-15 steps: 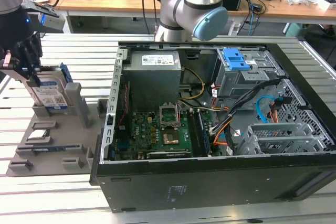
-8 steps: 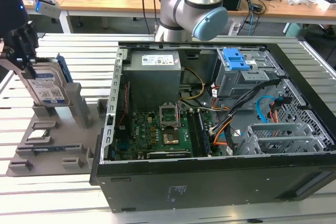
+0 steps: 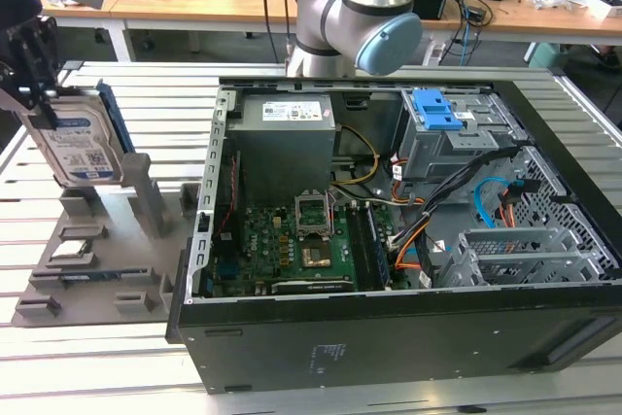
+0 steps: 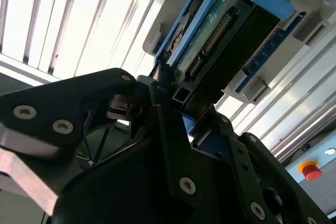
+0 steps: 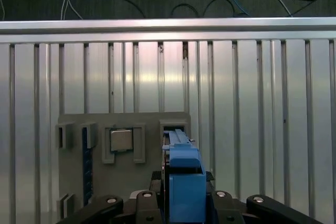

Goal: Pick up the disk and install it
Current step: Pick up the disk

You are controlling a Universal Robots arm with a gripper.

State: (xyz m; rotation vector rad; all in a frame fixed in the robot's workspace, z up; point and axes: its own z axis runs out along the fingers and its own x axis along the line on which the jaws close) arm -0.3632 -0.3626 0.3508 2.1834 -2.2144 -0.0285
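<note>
Slatted metal table [image 3: 165, 94] under everything. Claw [image 3: 41, 94] is clamped on the disk [image 3: 83, 148], which hangs tilted just above the grey holder [image 3: 97, 240]. It's gripped at one end only, so I'd worry about swing or slip. Off to the claw's side, loose cables [image 3: 437, 211] crowd the bay [image 3: 428, 153] inside the case [image 3: 389, 347].

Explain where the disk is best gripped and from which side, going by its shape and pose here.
Probably its top end, from above. The disk stands on edge, flat and thin, so the gripper can close across that thin width, as it appears to do now, leaving the lower end free.
</note>
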